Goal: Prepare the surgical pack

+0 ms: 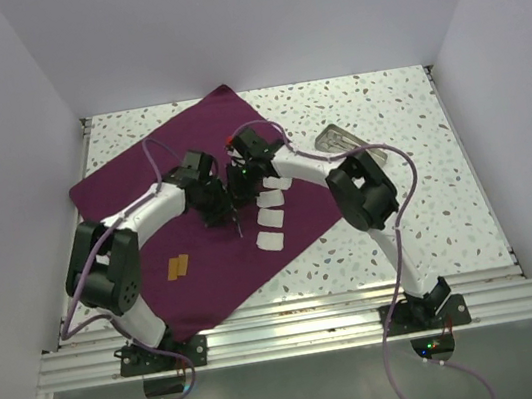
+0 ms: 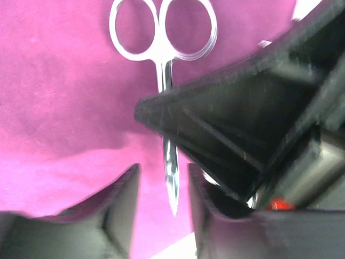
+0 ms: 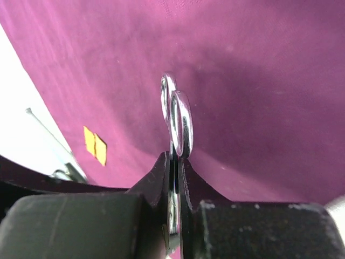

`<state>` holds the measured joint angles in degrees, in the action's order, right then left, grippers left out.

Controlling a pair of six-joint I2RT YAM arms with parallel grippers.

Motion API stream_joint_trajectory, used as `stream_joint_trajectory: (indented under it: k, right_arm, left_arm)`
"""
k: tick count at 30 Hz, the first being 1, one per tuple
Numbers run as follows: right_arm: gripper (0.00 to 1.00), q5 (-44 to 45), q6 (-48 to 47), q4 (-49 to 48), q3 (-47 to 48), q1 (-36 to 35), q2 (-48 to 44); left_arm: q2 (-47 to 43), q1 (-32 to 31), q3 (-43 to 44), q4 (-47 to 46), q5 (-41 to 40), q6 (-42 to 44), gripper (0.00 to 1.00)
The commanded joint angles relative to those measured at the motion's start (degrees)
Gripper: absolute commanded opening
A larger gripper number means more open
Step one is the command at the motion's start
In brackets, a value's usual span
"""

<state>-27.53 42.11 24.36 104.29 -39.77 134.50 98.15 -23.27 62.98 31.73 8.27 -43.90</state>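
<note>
Pinches scissors (image 3: 180, 116) at the shank with the right hand (image 3: 175, 162), fingers pressed together, rings sticking out ahead. Holds the left hand (image 2: 163, 175) spread, one finger on each side of the blade tip, apparently not touching it. Works just above the cloth (image 1: 122, 187), spread flat and askew over the left and middle of the counter (image 1: 382, 100), near corner at the front edge. On it, white pads (image 1: 271, 217) in a row beside the hands, orange tags (image 1: 177, 266) nearer the bases.

Looks soft, light and limp, not fragile. Probably wrinkles and sags when lifted. Better to take hold at a free corner or edge, well away from the pads. Otherwise risks sliding them off.
</note>
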Motion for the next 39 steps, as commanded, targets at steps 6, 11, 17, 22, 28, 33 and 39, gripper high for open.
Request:
stream_joint_trajectory:
  k: [6,11,17,22,28,33,39]
  right_arm:
    - [0.00,12.8,-18.3,12.5,4.5,8.7,-13.5]
    - [0.00,32.1,-32.8,20.4,7.9,16.3,-16.6]
    - [0.00,47.9,-54.1,19.9,10.9,23.4,-12.4]
    - [0.00,44.2,-59.8,18.2,11.1,25.4,-9.4]
    - [0.00,43.9,-63.3,18.3,7.8,25.6,-7.1]
    - [0.01,42.6,-63.1,18.2,5.1,25.6,-7.2]
    - [0.05,42.3,-62.1,18.1,3.0,25.6,-6.9]
  left_arm:
    - [-10.8,0.0,-0.3,-4.6,2.2,4.8,0.63]
    - [-11.0,0.0,-2.0,-4.4,3.4,6.3,0.71]
    - [-9.7,0.0,-4.6,-6.3,6.7,7.4,0.69]
    - [-9.0,0.0,-5.1,-6.9,9.1,9.5,0.64]
    - [-8.3,0.0,-5.8,-7.4,12.2,11.7,0.63]
    - [-7.4,-0.1,-7.0,-8.6,15.3,12.1,0.63]
    - [-7.3,-0.2,-6.9,-8.2,15.4,11.9,0.65]
